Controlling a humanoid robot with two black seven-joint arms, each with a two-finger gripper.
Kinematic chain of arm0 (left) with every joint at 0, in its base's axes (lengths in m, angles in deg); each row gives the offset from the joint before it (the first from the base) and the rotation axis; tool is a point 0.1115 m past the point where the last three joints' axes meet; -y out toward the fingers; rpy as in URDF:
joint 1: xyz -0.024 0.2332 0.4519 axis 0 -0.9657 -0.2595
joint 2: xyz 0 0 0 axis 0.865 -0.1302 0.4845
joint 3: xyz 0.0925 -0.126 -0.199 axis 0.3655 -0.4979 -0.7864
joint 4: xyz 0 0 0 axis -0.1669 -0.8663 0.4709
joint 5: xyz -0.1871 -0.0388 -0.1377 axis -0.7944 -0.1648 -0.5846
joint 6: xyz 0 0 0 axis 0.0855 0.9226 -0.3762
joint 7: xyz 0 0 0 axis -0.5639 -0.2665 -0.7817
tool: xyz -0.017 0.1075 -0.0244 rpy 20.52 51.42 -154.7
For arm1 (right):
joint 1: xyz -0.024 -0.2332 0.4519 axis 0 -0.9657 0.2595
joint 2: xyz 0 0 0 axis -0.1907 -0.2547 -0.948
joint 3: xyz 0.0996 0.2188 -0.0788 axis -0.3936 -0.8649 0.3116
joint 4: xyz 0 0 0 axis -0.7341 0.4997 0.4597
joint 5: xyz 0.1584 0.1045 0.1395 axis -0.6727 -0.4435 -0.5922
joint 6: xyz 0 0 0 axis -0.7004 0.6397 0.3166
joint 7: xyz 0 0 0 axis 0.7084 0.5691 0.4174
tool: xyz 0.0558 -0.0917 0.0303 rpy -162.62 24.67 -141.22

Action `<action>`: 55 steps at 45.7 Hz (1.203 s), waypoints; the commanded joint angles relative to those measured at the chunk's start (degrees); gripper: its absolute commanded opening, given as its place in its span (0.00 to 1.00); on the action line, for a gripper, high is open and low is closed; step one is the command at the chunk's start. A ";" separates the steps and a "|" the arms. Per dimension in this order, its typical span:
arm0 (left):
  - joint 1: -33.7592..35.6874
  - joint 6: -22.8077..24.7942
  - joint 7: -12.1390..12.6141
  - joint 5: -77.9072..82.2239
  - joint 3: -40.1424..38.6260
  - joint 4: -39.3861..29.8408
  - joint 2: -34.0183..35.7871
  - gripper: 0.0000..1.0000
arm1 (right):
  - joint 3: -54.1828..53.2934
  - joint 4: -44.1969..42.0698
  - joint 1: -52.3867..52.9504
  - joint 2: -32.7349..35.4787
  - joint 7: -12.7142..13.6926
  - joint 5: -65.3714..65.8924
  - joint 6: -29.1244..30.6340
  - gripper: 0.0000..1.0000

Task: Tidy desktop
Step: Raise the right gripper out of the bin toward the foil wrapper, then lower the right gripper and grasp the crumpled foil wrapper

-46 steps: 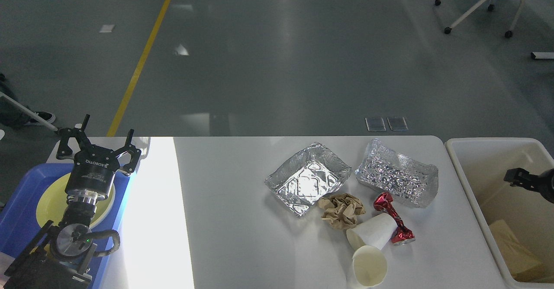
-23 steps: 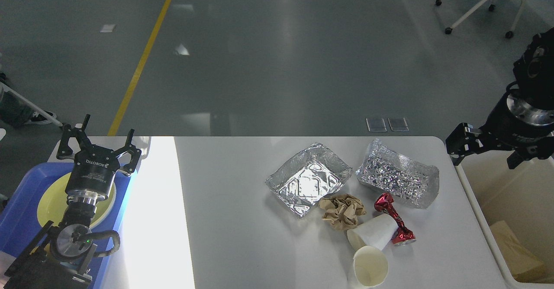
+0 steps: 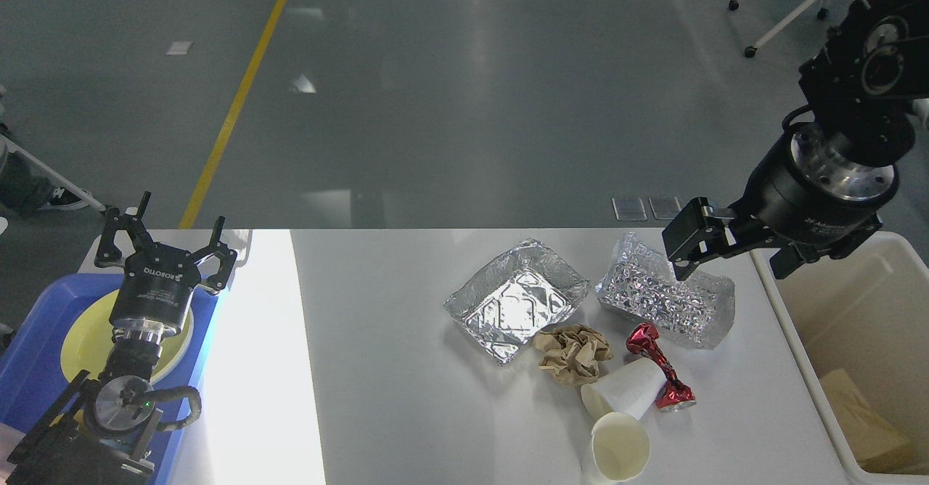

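With jaws apart and empty, the right gripper (image 3: 733, 256) hung above the crinkled silver foil bag (image 3: 664, 300) on the wide white desktop (image 3: 406, 369), where a careless descent risked crushing it.

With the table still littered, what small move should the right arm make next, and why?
Probably lower the open right gripper onto the crinkled foil bag just below it. It is the nearest litter on the desktop, and the cream bin stands right beside it. The left gripper hangs far off over the blue tray.
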 commanded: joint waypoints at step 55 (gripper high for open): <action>0.00 -0.03 0.00 0.00 0.05 0.00 0.00 0.97 | -15.97 -55.00 -68.21 5.07 -0.62 -2.50 -17.87 1.00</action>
